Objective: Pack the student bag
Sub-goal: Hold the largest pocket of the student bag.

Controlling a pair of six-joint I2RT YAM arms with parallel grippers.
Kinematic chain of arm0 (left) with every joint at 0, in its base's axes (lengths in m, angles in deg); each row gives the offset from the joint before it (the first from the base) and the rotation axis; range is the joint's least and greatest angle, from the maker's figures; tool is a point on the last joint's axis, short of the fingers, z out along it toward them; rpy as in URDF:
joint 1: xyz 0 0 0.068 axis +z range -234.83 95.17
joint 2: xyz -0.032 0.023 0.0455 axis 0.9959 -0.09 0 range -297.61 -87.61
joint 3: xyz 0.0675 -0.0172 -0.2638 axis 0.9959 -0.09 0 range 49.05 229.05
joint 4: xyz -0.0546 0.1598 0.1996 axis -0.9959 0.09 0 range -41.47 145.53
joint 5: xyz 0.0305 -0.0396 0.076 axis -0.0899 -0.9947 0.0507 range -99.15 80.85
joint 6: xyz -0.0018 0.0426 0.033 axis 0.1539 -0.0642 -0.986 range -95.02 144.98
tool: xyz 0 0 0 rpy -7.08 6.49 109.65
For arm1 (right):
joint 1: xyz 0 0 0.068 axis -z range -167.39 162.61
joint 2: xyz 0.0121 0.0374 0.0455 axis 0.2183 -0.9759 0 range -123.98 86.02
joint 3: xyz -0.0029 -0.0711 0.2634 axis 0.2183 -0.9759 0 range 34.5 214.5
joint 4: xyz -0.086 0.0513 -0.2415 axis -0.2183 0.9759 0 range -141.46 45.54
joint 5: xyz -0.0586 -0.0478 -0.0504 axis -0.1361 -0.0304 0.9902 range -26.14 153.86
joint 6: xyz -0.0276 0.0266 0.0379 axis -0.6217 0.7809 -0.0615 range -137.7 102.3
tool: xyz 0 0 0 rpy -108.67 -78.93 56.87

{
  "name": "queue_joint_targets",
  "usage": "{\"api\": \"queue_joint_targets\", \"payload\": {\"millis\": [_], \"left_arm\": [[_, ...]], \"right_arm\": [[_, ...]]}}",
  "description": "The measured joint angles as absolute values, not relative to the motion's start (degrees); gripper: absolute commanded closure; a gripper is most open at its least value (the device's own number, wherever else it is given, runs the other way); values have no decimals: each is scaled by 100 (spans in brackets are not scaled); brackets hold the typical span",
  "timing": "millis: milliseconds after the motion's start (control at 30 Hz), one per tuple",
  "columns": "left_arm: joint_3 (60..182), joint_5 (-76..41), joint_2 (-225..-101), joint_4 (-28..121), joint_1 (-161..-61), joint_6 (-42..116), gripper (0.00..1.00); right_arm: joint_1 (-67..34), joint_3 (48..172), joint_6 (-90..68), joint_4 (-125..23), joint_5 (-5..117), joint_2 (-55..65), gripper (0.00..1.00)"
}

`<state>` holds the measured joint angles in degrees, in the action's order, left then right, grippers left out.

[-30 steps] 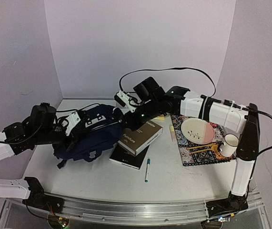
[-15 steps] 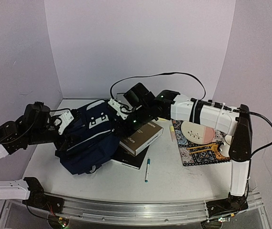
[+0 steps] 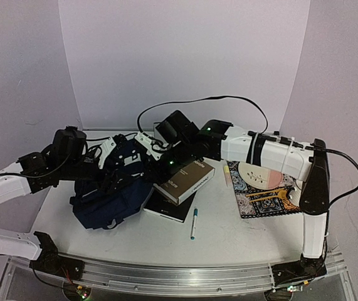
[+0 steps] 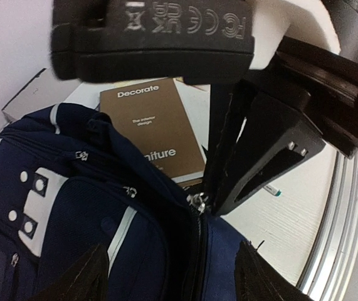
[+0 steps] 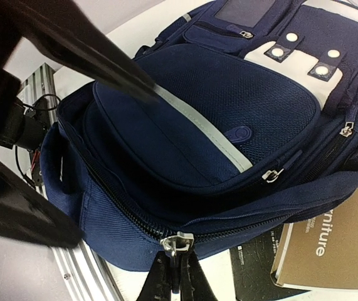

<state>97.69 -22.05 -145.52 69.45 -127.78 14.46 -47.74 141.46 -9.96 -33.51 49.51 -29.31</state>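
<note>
The student bag (image 3: pixel 106 194) lies on the left of the table, a navy backpack with grey stripes and a light patch with snaps (image 5: pixel 304 53). In the right wrist view my right gripper (image 5: pixel 177 263) is shut on the metal zipper pull (image 5: pixel 180 239) of the main compartment, at the bag's edge beside the books. The left wrist view shows the same pull (image 4: pixel 197 200) pinched by the right arm's black fingers (image 4: pixel 254 157). My left gripper (image 4: pixel 172 276) hovers just over the bag (image 4: pixel 91 219), open, with nothing between its fingers.
A brown "Decorate" book (image 3: pixel 185 179) lies on a black book (image 3: pixel 169 207) right of the bag. A teal-capped pen (image 3: pixel 194 222) lies near the front. A plate (image 3: pixel 260 172) rests on a patterned mat (image 3: pixel 263 200) at right. The metal rail (image 3: pixel 185 276) marks the table's near edge.
My left gripper has opened, let go of the bag and moved right over it. The right gripper has moved slightly left, still shut on the zipper pull. The bag has shifted.
</note>
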Motion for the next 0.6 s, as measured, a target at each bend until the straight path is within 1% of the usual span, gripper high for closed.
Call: {"api": "queue_joint_targets", "payload": {"millis": [67,133,200,367,500,533,600], "left_arm": [[9769,-2412,-14757,6736,-12778,1524,34],[9769,-2563,-14898,6586,-12779,1585,39],[9769,-2700,-15024,6472,-12779,1614,48],[9767,-2931,-15112,6439,-12779,1667,77],[9677,-2997,-14998,6435,-12778,1758,96],[9639,-2985,-14946,6442,-12767,1754,99],[9582,-2954,-14852,6461,-12748,1751,100]], "right_arm": [[-4793,14162,-993,-3349,4953,-2933,100],[-4798,14183,-993,-3348,4955,-2933,100],[-4799,14202,-993,-3349,4964,-2933,100],[-4808,14203,-1000,-3344,5092,-2933,100],[-4819,14203,-1030,-3339,5205,-2933,100],[-4820,14203,-1038,-3335,5223,-2933,100],[-4842,14203,-1053,-3338,5257,-2933,100]]}}
